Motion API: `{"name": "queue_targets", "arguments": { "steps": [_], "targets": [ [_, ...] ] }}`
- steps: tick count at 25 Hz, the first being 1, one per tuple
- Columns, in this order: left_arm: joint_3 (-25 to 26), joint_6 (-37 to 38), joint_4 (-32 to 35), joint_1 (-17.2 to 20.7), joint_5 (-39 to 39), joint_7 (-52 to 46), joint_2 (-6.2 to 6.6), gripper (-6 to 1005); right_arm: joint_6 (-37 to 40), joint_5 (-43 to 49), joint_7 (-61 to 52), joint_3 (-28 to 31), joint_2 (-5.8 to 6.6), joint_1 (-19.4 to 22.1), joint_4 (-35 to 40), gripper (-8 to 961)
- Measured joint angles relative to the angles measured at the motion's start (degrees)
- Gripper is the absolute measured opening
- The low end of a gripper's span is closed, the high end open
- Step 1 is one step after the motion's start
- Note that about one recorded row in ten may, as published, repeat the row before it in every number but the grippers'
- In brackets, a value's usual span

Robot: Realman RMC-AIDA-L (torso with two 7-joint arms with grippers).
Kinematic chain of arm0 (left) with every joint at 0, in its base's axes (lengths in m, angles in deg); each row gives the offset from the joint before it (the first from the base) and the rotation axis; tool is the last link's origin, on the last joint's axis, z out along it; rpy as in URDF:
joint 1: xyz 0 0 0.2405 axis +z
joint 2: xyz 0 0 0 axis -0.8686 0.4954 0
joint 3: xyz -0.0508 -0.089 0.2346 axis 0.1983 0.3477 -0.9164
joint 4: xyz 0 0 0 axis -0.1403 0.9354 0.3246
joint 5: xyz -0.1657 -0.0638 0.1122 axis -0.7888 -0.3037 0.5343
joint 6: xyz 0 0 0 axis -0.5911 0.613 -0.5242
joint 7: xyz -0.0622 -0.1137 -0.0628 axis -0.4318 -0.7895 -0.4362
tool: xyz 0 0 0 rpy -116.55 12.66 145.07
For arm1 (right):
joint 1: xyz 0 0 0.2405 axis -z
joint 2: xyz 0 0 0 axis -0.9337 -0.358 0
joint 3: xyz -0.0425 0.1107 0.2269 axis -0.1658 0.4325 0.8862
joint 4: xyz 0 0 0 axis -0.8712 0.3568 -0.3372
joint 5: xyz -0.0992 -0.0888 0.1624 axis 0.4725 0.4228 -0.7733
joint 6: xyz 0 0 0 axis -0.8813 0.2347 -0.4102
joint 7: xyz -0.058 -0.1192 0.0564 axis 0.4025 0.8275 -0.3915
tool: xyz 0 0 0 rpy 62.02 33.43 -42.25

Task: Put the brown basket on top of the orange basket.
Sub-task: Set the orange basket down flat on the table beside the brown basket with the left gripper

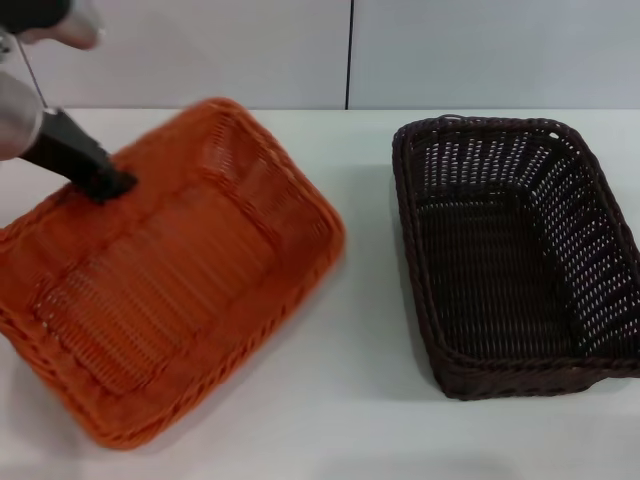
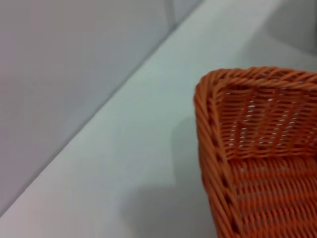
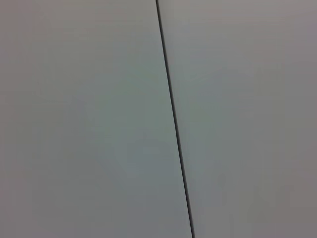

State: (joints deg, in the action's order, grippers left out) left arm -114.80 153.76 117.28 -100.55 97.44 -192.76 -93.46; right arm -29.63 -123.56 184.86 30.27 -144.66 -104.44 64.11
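The orange basket (image 1: 170,280) lies on the left of the white table, turned at an angle and blurred. My left gripper (image 1: 105,183) reaches in from the upper left and is shut on the basket's far left rim. A corner of the orange basket also shows in the left wrist view (image 2: 257,148). The brown basket (image 1: 515,255) stands upright and empty on the right of the table, apart from the orange one. My right gripper is out of view; the right wrist view shows only a pale wall with a dark seam.
The white table (image 1: 350,400) has bare surface between the two baskets and along the front. A pale wall with a vertical seam (image 1: 350,55) stands behind the table.
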Motion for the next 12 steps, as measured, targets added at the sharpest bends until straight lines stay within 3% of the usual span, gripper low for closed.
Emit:
{"name": "queue_targets", "arguments": {
  "steps": [5,12],
  "targets": [
    [-1.4,1.6,-3.4,-2.7,-0.7,5.2,-0.89,186,-0.1,0.0,0.0,0.0,-0.08,0.1,-0.3,587],
    [-6.5,2.8,-9.0,-5.1,-1.8,6.6,-0.88,180,-0.1,0.0,0.0,0.0,-0.41,0.3,-0.5,586]
  ]
}}
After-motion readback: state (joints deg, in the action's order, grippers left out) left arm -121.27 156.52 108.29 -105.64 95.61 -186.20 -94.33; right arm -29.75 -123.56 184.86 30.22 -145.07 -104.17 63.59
